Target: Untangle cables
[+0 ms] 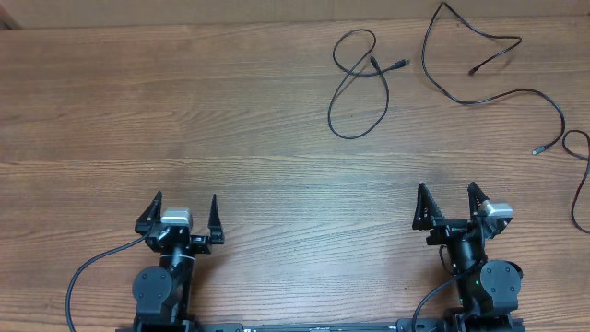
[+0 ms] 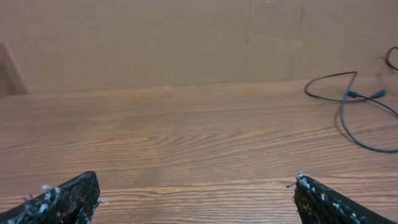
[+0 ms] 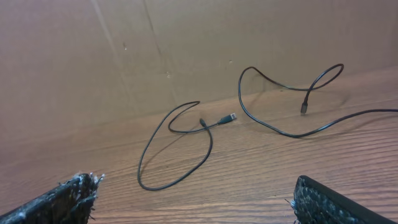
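Three thin black cables lie apart on the far right of the wooden table. A short looped cable [image 1: 348, 136] with two plug tips crosses over itself. A long winding cable [image 1: 525, 89] lies to its right, and a third cable [image 1: 576, 184] runs along the right edge. My left gripper [image 1: 185, 198] is open and empty near the front left, far from the cables. My right gripper [image 1: 448, 189] is open and empty near the front right, below the long cable. The right wrist view shows the short cable [image 3: 208, 149] and the long cable [image 3: 261, 121] ahead of the open jaws [image 3: 196, 186]. The left wrist view shows the short cable [image 2: 344, 118] at far right, beyond the open jaws [image 2: 196, 186].
A brown cardboard wall [image 3: 186, 43] stands along the table's far edge. A thick black arm cable [image 1: 88, 272] curves out at the front left beside the left arm base.
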`<state>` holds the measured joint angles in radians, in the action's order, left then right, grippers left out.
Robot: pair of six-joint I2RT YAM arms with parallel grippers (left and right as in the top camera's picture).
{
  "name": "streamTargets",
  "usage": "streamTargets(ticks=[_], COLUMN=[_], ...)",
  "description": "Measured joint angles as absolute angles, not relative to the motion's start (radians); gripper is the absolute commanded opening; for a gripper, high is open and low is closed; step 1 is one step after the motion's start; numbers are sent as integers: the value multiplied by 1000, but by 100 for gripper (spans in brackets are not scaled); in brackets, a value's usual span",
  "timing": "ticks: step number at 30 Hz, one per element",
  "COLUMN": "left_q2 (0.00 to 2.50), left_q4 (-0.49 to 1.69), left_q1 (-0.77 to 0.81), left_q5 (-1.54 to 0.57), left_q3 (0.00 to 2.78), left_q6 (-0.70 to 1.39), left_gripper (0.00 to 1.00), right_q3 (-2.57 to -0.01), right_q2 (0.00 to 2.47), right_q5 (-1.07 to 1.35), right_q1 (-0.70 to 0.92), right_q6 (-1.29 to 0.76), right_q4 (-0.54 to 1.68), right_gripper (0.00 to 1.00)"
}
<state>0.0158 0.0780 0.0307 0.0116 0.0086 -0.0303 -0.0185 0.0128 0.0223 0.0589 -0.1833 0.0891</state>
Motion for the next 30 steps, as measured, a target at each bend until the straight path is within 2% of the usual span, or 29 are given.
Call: streamTargets(ticks=[30], left_q2=[16], left_q4=[78], left_q1=[-9], left_q5=[12], left_q3=[9], left_q6=[-30], left_gripper=[100], right_q3=[-19], right_q2=[13], right_q5=[23], right_q1=[59], right_q6=[-183], right_q4=[89], right_gripper=[100])
